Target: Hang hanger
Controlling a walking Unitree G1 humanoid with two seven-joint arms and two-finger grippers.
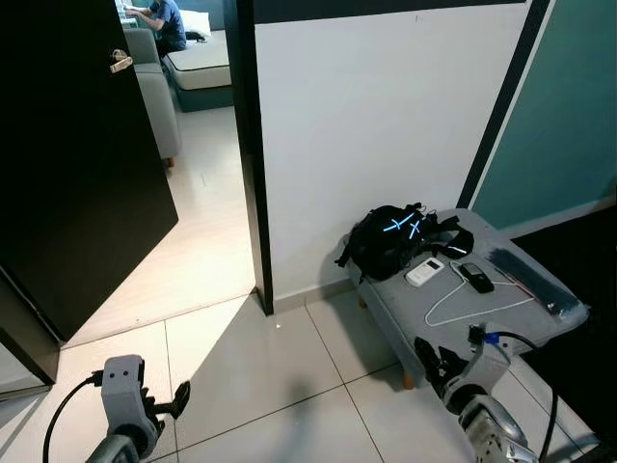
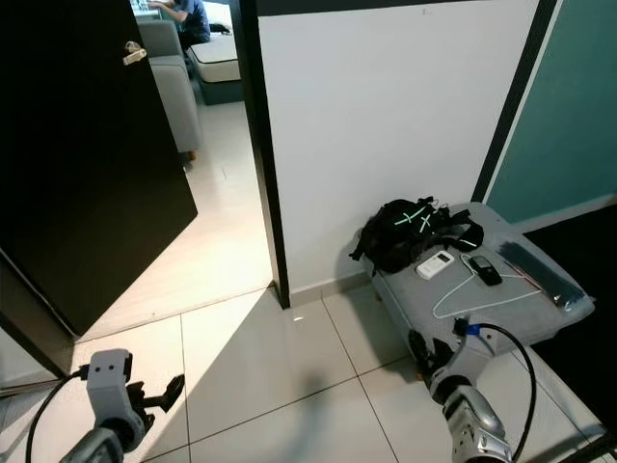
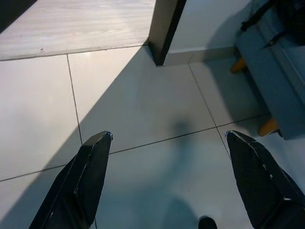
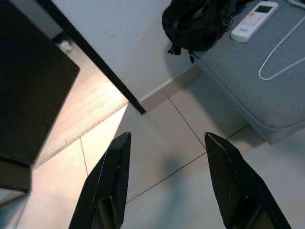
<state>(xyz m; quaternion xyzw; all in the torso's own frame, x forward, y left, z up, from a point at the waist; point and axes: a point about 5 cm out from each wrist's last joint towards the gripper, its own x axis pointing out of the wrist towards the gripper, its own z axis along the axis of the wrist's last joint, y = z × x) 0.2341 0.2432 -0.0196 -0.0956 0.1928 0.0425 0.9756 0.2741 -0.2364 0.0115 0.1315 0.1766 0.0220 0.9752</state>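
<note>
My two claws are what sits closest, low over the pale floor tiles (image 3: 143, 109). My left claw (image 3: 169, 138) hangs with its black fingers spread wide and nothing between them. My right claw (image 4: 167, 138) is also apart and empty, just short of the near end of the grey bench (image 1: 525, 323).

The hanger (image 1: 474, 301) — a thin white wire one — lies flat on the cushioned seat of that bench, its hook towards a black phone (image 1: 474, 277) and a white remote (image 1: 424, 271). A black backpack (image 1: 393, 238) with glowing blue-green marks slumps against the white wall (image 1: 386, 125) behind them, and a long dark flat object (image 1: 528, 278) lies along the far side of the cushion. Through the open dark door (image 1: 77, 174) a person (image 1: 166, 19) sits in the next room.

What worries me is the wire: it is slim and lies flush on soft padding, so my fingers could skate over it or pinch cushion instead. A sloppy reach could also knock the phone or remote off the edge. I can see no rail or hook to hang it on from here, so I would judge the task barely begun.

I can read no brand, label or writing anywhere — the remote's screen is too small to make out.
</note>
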